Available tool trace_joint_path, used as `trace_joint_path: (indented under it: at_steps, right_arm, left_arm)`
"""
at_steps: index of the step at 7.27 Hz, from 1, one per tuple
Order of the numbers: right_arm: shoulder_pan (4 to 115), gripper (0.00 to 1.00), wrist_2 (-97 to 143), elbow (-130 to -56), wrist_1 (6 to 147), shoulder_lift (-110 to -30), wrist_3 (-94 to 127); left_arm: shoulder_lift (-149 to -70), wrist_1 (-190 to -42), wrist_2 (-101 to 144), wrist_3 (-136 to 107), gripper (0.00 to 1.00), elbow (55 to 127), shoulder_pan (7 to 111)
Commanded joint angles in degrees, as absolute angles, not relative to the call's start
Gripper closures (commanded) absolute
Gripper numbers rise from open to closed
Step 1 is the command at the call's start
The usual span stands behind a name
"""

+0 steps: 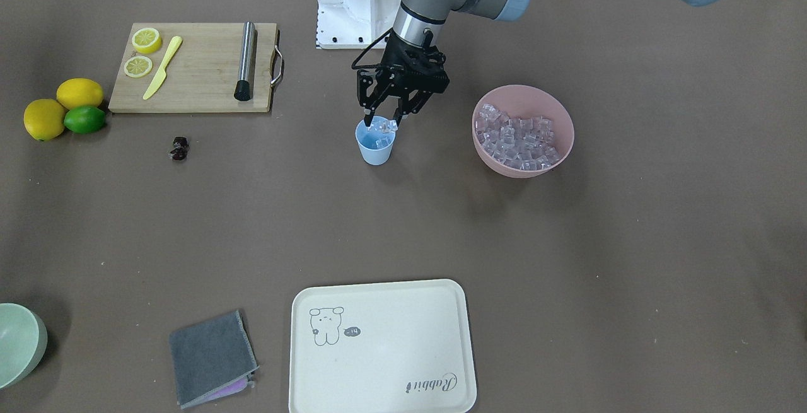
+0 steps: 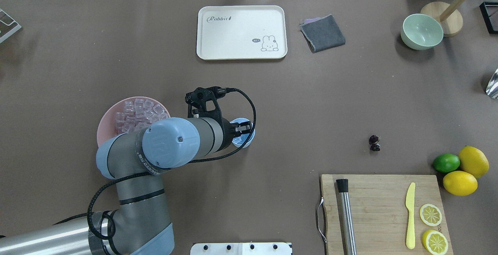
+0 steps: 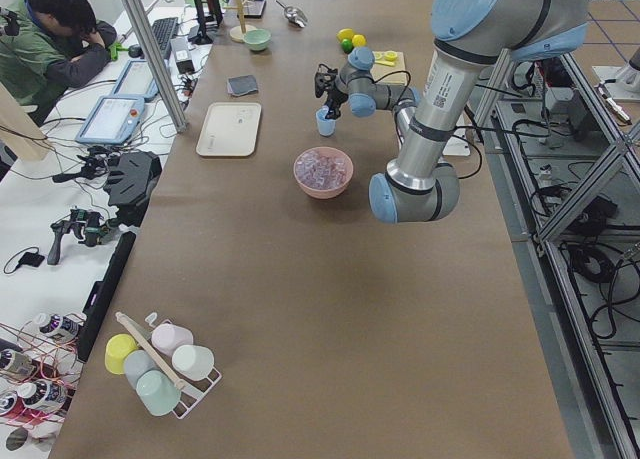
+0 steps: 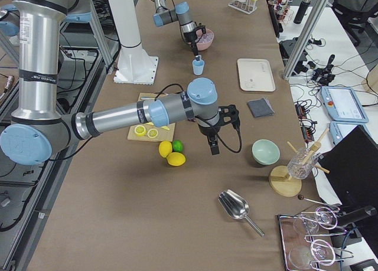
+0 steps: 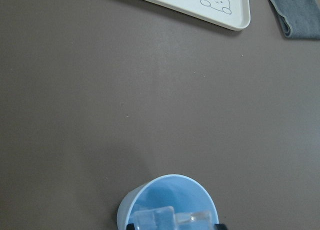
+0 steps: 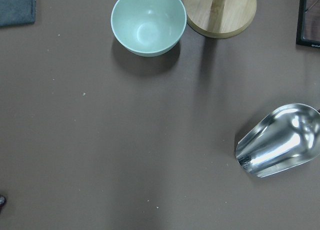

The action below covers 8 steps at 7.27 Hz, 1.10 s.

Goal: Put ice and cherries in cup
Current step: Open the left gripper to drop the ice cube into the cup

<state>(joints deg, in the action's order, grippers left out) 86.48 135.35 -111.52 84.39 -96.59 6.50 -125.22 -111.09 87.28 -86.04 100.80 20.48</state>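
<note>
The light-blue cup (image 1: pixel 376 148) stands mid-table, also in the overhead view (image 2: pixel 245 141) and the left wrist view (image 5: pixel 150 200). My left gripper (image 1: pixel 383 120) hangs right over its mouth, shut on two clear ice cubes (image 5: pixel 172 220) held between the fingertips at the rim. One cube seems to lie inside the cup. The pink bowl (image 1: pixel 555 151) beside it holds several more ice cubes (image 1: pixel 517 139). The dark cherries (image 1: pixel 179 148) lie on the table, far from the cup (image 2: pixel 374 143). My right gripper (image 4: pixel 212 146) hovers near the lemons; it is open.
A cutting board (image 1: pixel 202 85) carries lemon slices, a yellow knife and a steel muddler. Two lemons and a lime (image 1: pixel 84 119) lie beside it. A cream tray (image 1: pixel 403 375), a grey cloth (image 1: pixel 211 356), a pale green bowl (image 6: pixel 148 20) and a metal scoop (image 6: pixel 280 142) sit further off.
</note>
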Motion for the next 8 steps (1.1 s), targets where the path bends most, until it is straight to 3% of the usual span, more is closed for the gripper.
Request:
trace_joint_path:
  at_steps: [1, 3, 8]
  right_arm:
    - [86.5, 0.00, 135.4, -111.5, 84.5, -96.6, 6.5]
    - [86.5, 0.00, 135.4, -111.5, 84.5, -96.6, 6.5]
    - [86.2, 0.00, 135.8, -111.9, 82.0, -96.5, 10.3]
  left_arm:
    - [-125.3, -111.1, 87.4, -86.0, 0.44, 100.8, 20.5]
    - [-125.3, -111.1, 87.3, -86.0, 0.05, 100.8, 20.4]
    - [-123.5, -109.9, 87.4, -85.9, 0.03, 104.0, 21.5]
